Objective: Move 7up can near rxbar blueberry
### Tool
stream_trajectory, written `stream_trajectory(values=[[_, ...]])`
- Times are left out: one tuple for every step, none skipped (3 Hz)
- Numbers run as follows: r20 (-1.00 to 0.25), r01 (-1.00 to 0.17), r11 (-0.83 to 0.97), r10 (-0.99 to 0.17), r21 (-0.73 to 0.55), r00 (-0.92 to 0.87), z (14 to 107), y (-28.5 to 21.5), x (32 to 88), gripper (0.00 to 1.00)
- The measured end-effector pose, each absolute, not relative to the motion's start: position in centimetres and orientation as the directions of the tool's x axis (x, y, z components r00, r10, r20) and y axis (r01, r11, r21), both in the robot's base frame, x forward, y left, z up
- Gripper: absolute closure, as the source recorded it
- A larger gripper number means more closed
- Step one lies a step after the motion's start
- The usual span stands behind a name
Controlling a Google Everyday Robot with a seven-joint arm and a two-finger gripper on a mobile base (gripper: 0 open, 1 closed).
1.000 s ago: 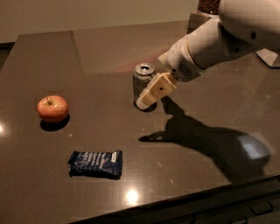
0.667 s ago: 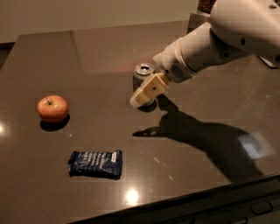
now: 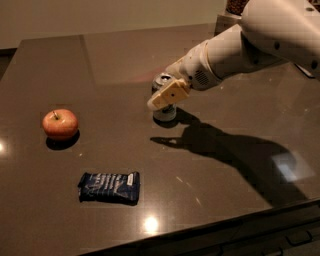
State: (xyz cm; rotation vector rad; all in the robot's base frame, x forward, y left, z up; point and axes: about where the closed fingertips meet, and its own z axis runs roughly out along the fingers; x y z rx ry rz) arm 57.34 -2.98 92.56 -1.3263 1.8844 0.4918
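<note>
The 7up can (image 3: 164, 113) stands upright on the dark table, a little right of the middle. My gripper (image 3: 161, 96) has come in from the right on a white arm and sits at the can, covering its middle; only the can's silver top and base show. The rxbar blueberry (image 3: 109, 187), a dark navy wrapper with white print, lies flat near the front left, well apart from the can.
A red apple (image 3: 60, 123) sits at the left of the table (image 3: 110, 65). The table's front edge runs along the bottom right. An object stands at the far back right corner (image 3: 235, 7). The arm's shadow falls right of the can.
My gripper has moved left and slightly down, closing in on the can. The can, the apple and the bar have not moved.
</note>
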Motion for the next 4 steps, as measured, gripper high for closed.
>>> stream_trajectory(values=[[-0.779, -0.924, 0.365, -0.61, -0.114, -0.145, 93.0, -3.1, 57.2, 0.48], [-0.793, -0.943, 0.318, -0.598, -0.099, -0.119, 93.6, -3.0, 55.5, 0.78], [-0.807, -0.963, 0.262, -0.582, -0.07, -0.099, 94.1, -2.5, 52.9, 1.0], [-0.828, -0.987, 0.157, -0.554, -0.011, -0.079, 93.8, -1.0, 48.6, 1.0]])
